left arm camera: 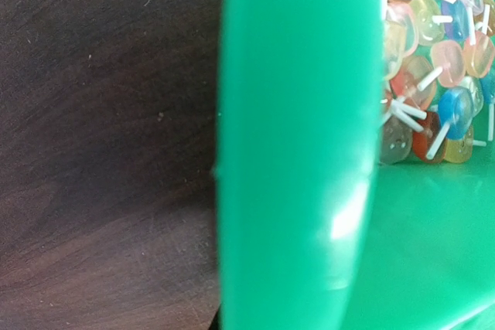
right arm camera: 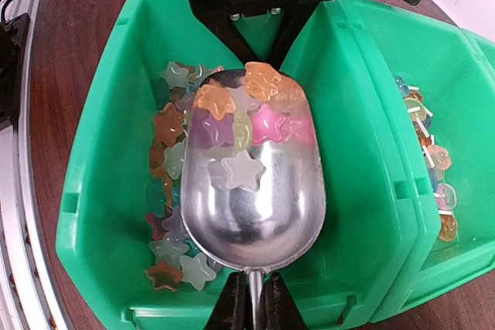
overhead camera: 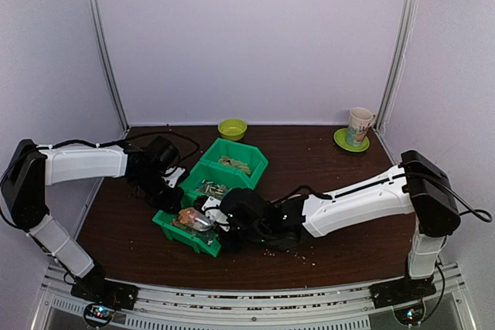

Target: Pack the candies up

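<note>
The main risk is a spill. The scoop (right arm camera: pixel 255 206) carries a loose pile of star-shaped candies (right arm camera: pixel 247 113) crowded toward its open mouth, so any nose-down tilt or quick swing would probably send them sliding out, back into the bin at best and onto the tabletop (overhead camera: pixel 348 245) at worst. The right gripper (right arm camera: pixel 251 303) has its jaws closed narrow on the scoop's thin handle. A round stem held this way may twist under the off-centre load and roll the bowl sideways. The scoop's mouth also sits just beside the left gripper (overhead camera: pixel 166 189), so a forward push could knock the two together. The left jaws are drawn close at the end wall of the bins, but the scoop hides their tips, so I cannot tell whether they pinch a rim. If they do hold one, a bump would likely shift the bins. The near bin (right arm camera: pixel 93 191) holds more stars in orange, red, green and pale tones, banked along one side under the scoop. The middle bin (right arm camera: pixel 472 113), touching it, holds lollipops (left arm camera: pixel 433 75) with white sticks. The far bin (overhead camera: pixel 246 152) holds a small pale heap too small to make out. A yellow-green bowl (overhead camera: pixel 232 128) and a cup (overhead camera: pixel 360 125) on a green saucer (overhead camera: pixel 340 143) stand well apart at the back, and their contents are not visible.
</note>
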Controlling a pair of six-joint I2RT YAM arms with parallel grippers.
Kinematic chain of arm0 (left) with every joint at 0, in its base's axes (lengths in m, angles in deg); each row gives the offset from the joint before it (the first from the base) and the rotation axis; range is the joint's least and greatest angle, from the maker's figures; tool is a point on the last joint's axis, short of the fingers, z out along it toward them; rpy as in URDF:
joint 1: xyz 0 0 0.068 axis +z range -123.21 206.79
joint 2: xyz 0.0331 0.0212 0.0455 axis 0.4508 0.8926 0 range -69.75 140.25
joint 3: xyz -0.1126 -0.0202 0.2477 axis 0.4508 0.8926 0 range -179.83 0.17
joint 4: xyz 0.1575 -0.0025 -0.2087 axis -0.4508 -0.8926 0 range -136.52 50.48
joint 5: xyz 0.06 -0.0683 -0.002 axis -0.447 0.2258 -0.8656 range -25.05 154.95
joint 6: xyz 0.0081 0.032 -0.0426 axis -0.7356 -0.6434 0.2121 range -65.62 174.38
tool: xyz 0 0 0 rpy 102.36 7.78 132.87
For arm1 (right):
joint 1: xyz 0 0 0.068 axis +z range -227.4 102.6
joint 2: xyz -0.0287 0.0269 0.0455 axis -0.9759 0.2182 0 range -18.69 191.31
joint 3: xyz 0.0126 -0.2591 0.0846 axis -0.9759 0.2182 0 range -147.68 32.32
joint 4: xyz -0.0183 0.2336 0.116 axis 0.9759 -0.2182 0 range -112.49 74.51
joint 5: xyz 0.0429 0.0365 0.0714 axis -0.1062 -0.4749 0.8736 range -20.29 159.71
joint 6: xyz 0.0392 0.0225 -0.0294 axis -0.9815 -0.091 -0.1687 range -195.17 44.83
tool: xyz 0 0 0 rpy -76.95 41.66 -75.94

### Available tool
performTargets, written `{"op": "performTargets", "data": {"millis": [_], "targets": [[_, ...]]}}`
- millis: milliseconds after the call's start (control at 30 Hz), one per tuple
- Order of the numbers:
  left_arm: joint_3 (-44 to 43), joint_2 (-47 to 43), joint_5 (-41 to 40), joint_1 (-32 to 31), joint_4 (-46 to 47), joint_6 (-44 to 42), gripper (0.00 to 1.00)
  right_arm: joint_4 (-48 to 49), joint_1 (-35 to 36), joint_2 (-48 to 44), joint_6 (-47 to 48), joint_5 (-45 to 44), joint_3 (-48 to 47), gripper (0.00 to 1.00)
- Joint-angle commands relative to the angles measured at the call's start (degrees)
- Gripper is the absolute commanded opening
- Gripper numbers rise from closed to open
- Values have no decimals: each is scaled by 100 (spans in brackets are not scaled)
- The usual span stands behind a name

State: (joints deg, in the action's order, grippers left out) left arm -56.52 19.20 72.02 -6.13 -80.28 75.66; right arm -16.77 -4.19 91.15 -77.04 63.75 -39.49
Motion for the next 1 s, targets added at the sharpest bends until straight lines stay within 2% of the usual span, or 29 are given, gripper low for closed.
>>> {"op": "performTargets", "data": {"millis": [0, 733, 967], "targets": [[-447, -228, 454, 85, 801, 69, 0, -103, 9, -212, 28, -52, 299, 0], [-456, -208, 449, 89, 780, 61, 0, 1696, -66, -1256, 5, -339, 1706, 0], [-457, -205, 444, 97, 771, 61, 0, 2551, -66, -1728, 67, -479, 2456, 0]]}}
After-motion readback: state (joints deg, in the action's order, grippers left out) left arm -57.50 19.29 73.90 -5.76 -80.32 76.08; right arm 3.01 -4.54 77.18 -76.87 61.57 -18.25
